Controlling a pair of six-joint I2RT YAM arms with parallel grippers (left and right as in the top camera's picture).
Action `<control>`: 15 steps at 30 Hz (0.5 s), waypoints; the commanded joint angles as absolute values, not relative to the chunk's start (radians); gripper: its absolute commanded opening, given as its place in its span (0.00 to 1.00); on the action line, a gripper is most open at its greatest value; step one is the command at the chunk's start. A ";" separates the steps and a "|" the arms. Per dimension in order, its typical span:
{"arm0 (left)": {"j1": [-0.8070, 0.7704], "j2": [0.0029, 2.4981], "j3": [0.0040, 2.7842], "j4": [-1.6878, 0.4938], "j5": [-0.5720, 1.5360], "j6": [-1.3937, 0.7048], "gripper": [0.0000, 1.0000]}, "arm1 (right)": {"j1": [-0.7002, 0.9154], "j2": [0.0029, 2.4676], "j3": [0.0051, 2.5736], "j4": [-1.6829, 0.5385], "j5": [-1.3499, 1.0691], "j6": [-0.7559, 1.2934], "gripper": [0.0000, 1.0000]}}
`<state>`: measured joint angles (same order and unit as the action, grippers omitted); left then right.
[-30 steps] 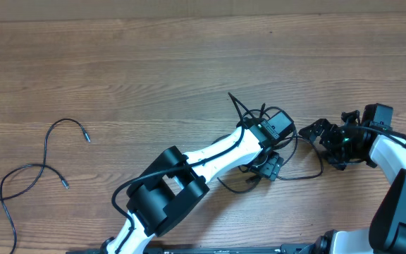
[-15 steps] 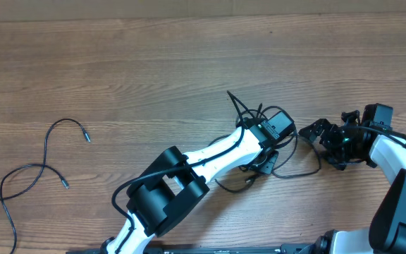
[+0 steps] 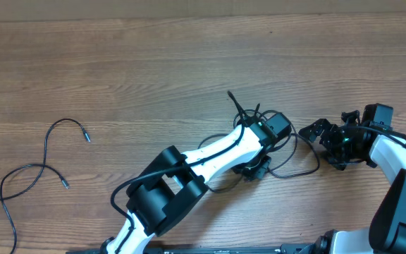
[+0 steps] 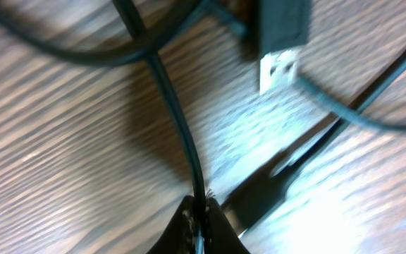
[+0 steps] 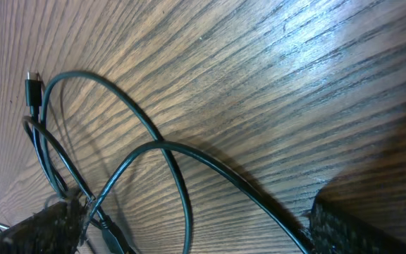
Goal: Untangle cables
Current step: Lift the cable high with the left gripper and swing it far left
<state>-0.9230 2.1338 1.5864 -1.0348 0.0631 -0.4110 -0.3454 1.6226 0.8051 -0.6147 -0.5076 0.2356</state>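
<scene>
A tangle of thin black cables point(image 3: 294, 174) lies right of centre on the wooden table point(image 3: 154, 63), partly hidden under my left wrist. My left gripper point(image 3: 254, 168) is down on it and shut on one strand point(image 4: 182, 134). That strand runs straight up from the pinched fingertips of the left gripper point(image 4: 199, 215). A plug with a metal tip point(image 4: 277, 67) lies just beyond. My right gripper point(image 3: 314, 132) stands open at the tangle's right side. In the right wrist view, crossing loops point(image 5: 166, 147) lie ahead of the right gripper point(image 5: 189, 231), and nothing is between its fingers.
A separate thin black cable point(image 3: 44, 159) curls near the table's left edge, with small plug ends point(image 3: 87, 139). A small plug point(image 5: 34, 88) tops one loop in the right wrist view. The left arm point(image 3: 189, 173) stretches diagonally from the front edge.
My left gripper has closed on a strand and shifted slightly left, pulling the loop with it. The right arm has not moved.
</scene>
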 commanded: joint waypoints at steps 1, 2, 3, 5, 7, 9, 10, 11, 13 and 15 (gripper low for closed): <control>-0.883 2.076 1.769 -1.165 -0.069 -0.339 0.04 | -0.347 1.628 0.804 -0.623 -0.463 0.234 1.00; -0.874 2.055 1.831 -1.204 -0.070 -0.301 0.04 | -0.347 1.628 0.804 -0.623 -0.463 0.234 1.00; -0.863 2.027 1.914 -1.248 -0.070 -0.262 0.04 | -0.347 1.628 0.804 -0.623 -0.463 0.234 1.00; -0.850 1.990 2.024 -1.286 -0.072 -0.226 0.04 | -0.347 1.628 0.804 -0.623 -0.463 0.234 1.00; -0.834 1.954 2.127 -1.299 -0.082 -0.216 0.04 | -0.347 1.628 0.804 -0.623 -0.463 0.234 1.00; -0.809 1.912 2.243 -1.292 -0.109 -0.216 0.04 | -0.347 1.628 0.804 -0.623 -0.463 0.234 1.00; -0.795 1.895 2.289 -1.283 -0.118 -0.216 0.04 | -0.347 1.628 0.804 -0.623 -0.463 0.234 1.00; -0.769 1.868 2.362 -1.265 -0.119 -0.217 0.04 | -0.347 1.628 0.804 -0.623 -0.463 0.234 1.00; -0.728 1.832 2.451 -1.231 -0.115 -0.216 0.04 | -0.347 1.628 0.804 -0.623 -0.463 0.234 1.00; -0.691 1.801 2.514 -1.199 -0.111 -0.217 0.04 | -0.347 1.628 0.804 -0.622 -0.463 0.234 1.00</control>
<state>-0.7540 1.8782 2.3981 -1.2266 -0.0837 -0.2420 -0.3454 1.6222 0.8059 -0.6186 -0.5076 0.2356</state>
